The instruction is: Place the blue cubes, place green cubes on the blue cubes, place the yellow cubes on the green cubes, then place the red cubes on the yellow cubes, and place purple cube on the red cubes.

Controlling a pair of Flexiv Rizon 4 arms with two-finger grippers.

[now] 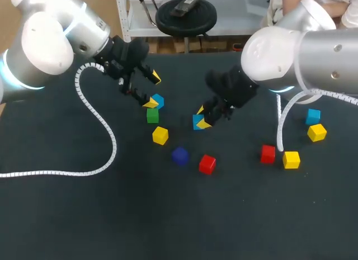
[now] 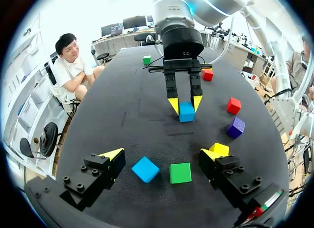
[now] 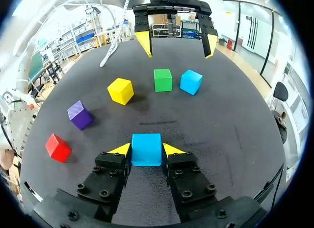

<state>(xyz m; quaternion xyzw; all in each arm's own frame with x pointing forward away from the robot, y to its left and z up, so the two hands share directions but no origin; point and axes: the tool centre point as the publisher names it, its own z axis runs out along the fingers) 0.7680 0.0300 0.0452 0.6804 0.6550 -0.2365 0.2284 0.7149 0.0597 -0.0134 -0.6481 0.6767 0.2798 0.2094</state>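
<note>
Dark cloth covers the table point(image 1: 67, 215) across the whole head view. The left arm point(image 1: 45, 42) comes in from the upper left corner and the right arm point(image 1: 302, 47) from the upper right. A white coiled cable point(image 1: 106, 131) trails from the left arm over the cloth.

The left gripper point(image 1: 152, 90) hangs over the loose blue cube point(image 1: 158, 100) and the green cube point(image 1: 152, 116). Its fingers are spread wide and touch neither. In its own wrist view, those two cubes lie side by side, slightly apart, below the gap between the fingers.

The right gripper point(image 1: 201, 117), near the table's middle, pinches the held blue cube point(image 3: 146, 148) with one yellow tip pressed to each side face. That cube sits low at the cloth, but whether it rests on the cloth cannot be told.

A yellow cube point(image 1: 160, 135) lies just beside the green cube. The purple cube point(image 1: 179, 155) and a red cube point(image 1: 207, 164) lie near each other but apart.

Well off under the right arm, a second red cube point(image 1: 268, 154) and a second yellow cube point(image 1: 291, 159) sit close together. A third yellow cube point(image 1: 316, 132) and a far blue cube point(image 1: 313, 116) lie behind them.
</note>
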